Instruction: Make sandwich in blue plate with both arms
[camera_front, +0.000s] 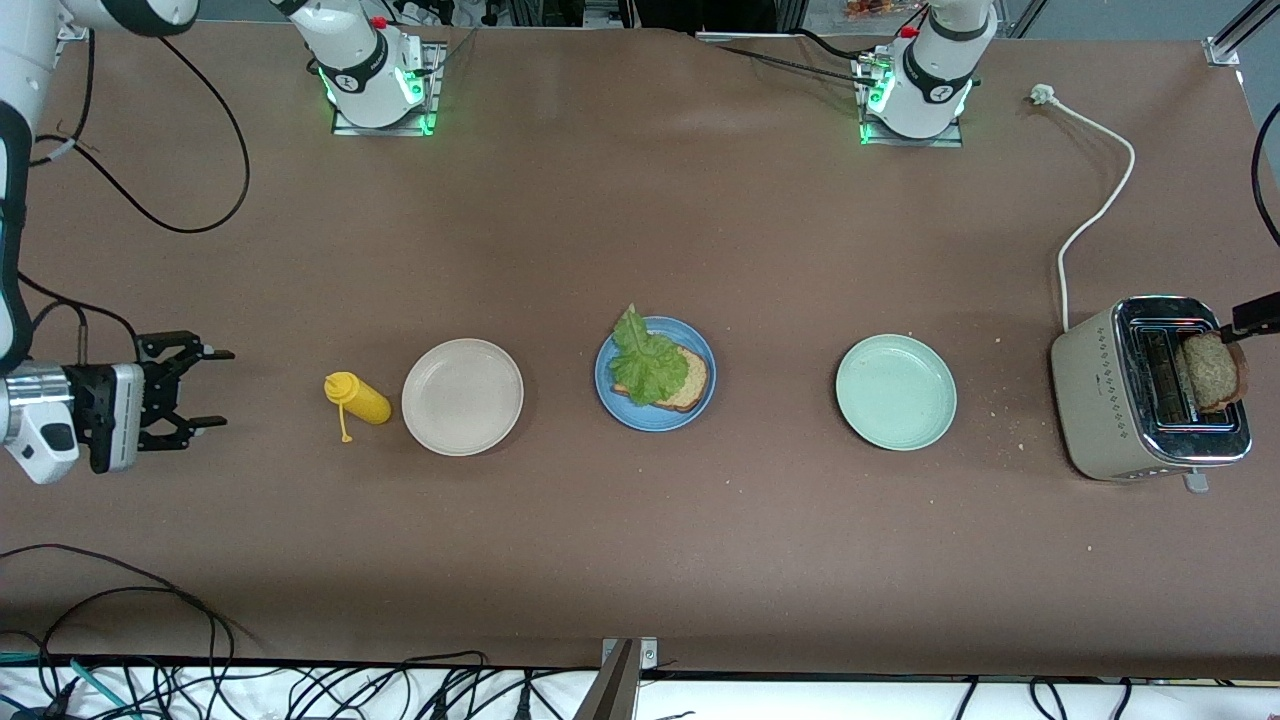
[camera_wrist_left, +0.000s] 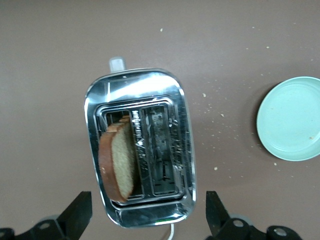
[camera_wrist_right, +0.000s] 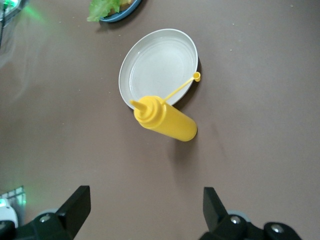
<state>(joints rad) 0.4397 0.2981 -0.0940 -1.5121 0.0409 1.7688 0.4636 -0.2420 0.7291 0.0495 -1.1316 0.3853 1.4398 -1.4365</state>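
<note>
Lacking top slice: round matte blue plate (camera_front: 655, 416) mid-bench holds brown bread slice (camera_front: 689, 382) w/ ruffled green lettuce (camera_front: 645, 358). Second slice (camera_wrist_left: 119, 161) in chrome toaster (camera_wrist_left: 139, 150); left hand (camera_wrist_left: 149, 212) above, fingers apart. Right hand (camera_front: 190, 389) spread, moving near yellow squeeze bottle (camera_front: 358, 397).

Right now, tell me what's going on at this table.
A sandwich is half built: the round blue plate holds one brown bread slice under a ruffled green lettuce leaf. The left gripper hovers open over the beige and chrome toaster, where a second brown bread slice stands in a slot. The right gripper moves open near the yellow squeeze bottle.
</note>
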